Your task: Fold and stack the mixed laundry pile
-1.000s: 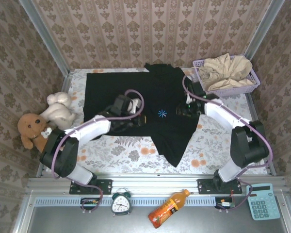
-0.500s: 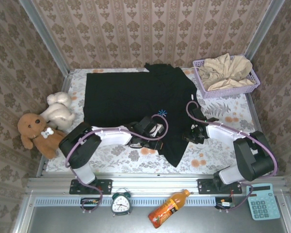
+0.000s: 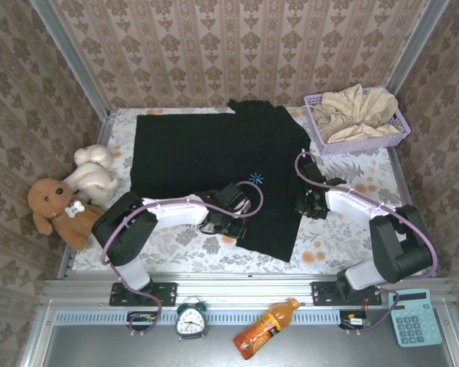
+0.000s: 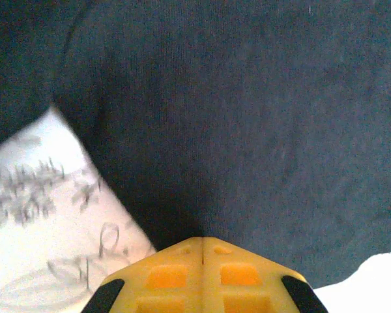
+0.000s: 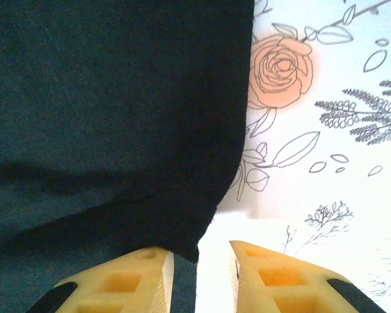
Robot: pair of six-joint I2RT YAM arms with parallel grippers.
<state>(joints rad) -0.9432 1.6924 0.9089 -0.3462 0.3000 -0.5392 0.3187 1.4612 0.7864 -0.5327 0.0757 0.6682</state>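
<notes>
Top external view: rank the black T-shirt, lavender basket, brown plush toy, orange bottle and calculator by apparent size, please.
Largest to smallest, as they look:
1. black T-shirt, by far
2. lavender basket
3. brown plush toy
4. calculator and orange bottle: too alike to rank, one squarer, one longer and thinner.

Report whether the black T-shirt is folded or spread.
Spread: the black T-shirt lies flat across much of the table, one end trailing toward the near edge.
</notes>
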